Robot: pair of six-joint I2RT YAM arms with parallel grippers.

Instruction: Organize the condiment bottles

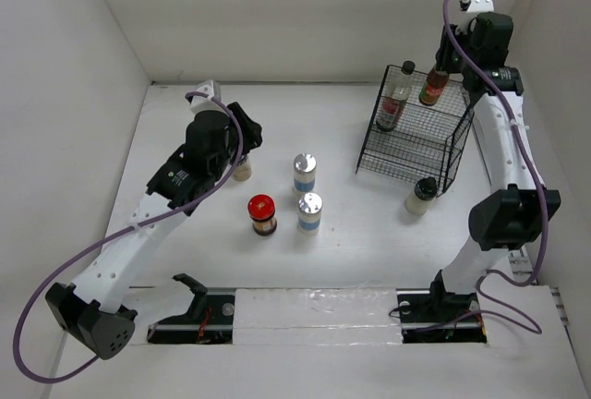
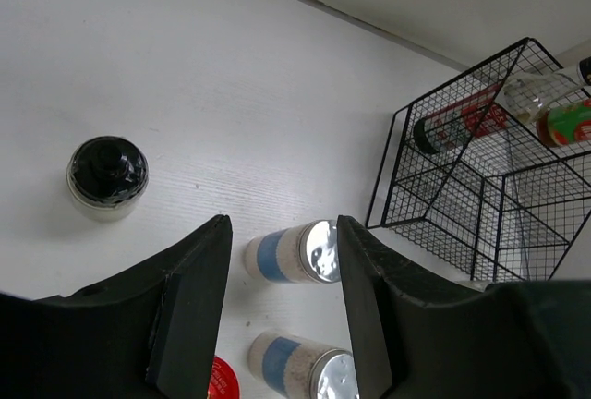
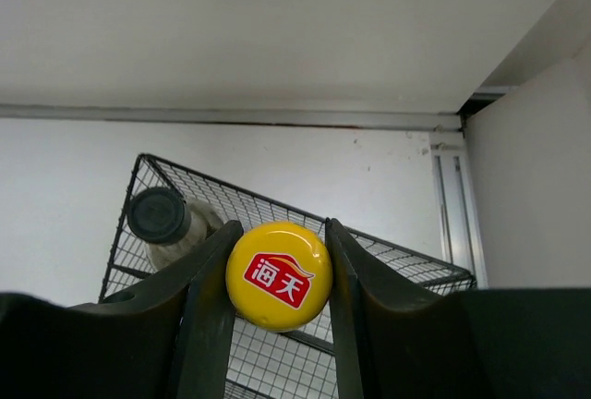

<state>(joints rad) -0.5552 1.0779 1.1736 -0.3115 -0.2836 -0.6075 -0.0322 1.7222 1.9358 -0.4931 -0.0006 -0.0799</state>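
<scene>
The right tool (image 3: 279,233) pinches the sauce bottle (image 1: 434,85) by its cap over the rack (image 1: 411,145), at 3 o'clock of the tall clear bottle (image 1: 396,102). The left tool (image 2: 283,225) hangs spread above the tabletop (image 1: 360,251).

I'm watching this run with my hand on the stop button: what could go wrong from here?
1. The right fingers pinch the sauce bottle only at its yellow cap, close beside the tall clear bottle at the top of the wire rack; letting go or pulling away may tip either.
2. The open left fingers frame a silver-lidded bottle while the dark-capped jar sits off to their side; a descent here may knock one over.
</scene>
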